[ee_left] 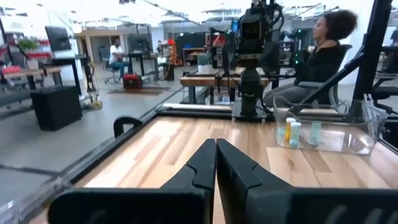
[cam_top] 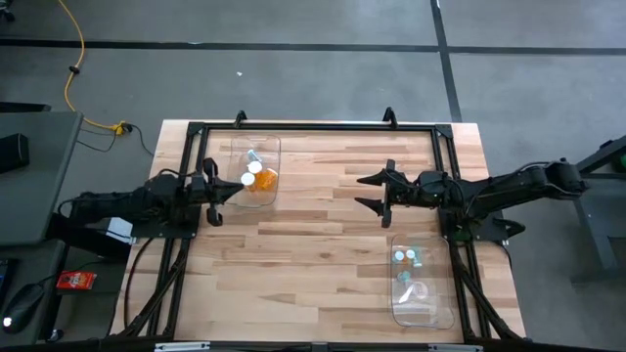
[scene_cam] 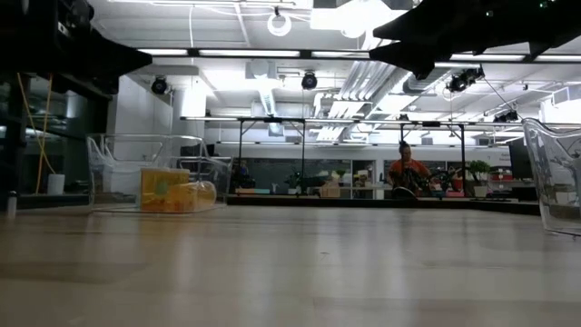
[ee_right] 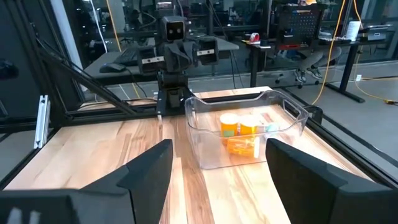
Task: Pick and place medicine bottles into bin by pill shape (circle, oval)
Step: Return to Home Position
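Note:
Amber medicine bottles [cam_top: 260,179] with white caps lie in a clear bin [cam_top: 256,147] at the table's far left, seen too in the right wrist view [ee_right: 239,129] and the low view [scene_cam: 172,193]. Pale and teal bottles [cam_top: 407,259] lie in a second clear bin [cam_top: 423,311] at the near right, and show in the left wrist view [ee_left: 291,132]. My left gripper [cam_top: 217,193] is shut on nothing, at the table's left edge beside the far-left bin. My right gripper [cam_top: 368,193] stands open and empty above the table, right of centre.
A black frame [cam_top: 313,125] runs along the table's edges. The wooden top between the two bins [cam_top: 313,244] lies bare. A person [ee_left: 323,56] sits beyond the table's right side, and another person [scene_cam: 408,170] shows far back in the room.

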Robot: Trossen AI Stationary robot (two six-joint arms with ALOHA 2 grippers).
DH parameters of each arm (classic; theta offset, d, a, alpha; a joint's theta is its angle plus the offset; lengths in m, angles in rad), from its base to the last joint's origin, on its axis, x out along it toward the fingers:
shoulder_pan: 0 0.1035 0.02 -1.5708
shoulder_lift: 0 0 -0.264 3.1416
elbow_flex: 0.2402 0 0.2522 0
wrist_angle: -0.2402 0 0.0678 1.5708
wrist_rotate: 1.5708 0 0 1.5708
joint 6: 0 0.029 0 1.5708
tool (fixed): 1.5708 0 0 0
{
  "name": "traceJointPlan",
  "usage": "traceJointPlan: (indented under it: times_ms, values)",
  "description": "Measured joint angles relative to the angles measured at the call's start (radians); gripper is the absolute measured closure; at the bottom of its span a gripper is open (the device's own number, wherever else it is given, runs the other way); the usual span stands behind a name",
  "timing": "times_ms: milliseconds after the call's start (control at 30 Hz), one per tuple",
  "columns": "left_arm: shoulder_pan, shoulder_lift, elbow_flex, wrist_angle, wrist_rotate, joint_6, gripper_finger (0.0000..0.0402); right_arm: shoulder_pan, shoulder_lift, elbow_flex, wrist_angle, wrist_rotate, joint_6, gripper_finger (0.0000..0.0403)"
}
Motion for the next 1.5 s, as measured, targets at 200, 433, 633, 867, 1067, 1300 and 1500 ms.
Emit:
traceJointPlan:
  times_ms: [200, 433, 633, 867, 1067, 1300, 1500]
  values:
    - [0.001, -0.026, -0.023, -0.03, 0.011, -0.055, 0.0401, 0.0, 0.0, 0.0, 0.0, 0.0, 0.0, 0.0151]
    - [0.003, -0.007, -0.077, 0.048, 0.013, -0.062, 0.0401, 0.0, 0.0, 0.0, 0.0, 0.0, 0.008, 0.0151]
    - [0.003, -0.007, -0.077, 0.037, 0.028, -0.061, 0.0402, -0.001, 0.0, 0.0, -0.004, 0.003, 0.046, 0.0151]
    - [0.003, -0.005, -0.077, 0.042, 0.003, -0.033, 0.0401, -0.045, -0.064, 0.0, -0.137, 0.049, 0.113, 0.0167]
    - [0.003, -0.005, -0.077, 0.042, 0.003, -0.033, 0.0401, -0.131, -0.224, 0.0, -0.378, 0.024, 0.115, 0.0282]
    - [0.003, -0.005, -0.077, 0.042, 0.004, -0.033, 0.0401, -0.175, -0.385, -0.107, -0.382, -0.14, 0.129, 0.038]
    - [0.003, -0.005, -0.077, 0.042, 0.004, -0.033, 0.0401, -0.159, -0.558, -0.291, -0.326, -0.141, 0.16, 0.0385]
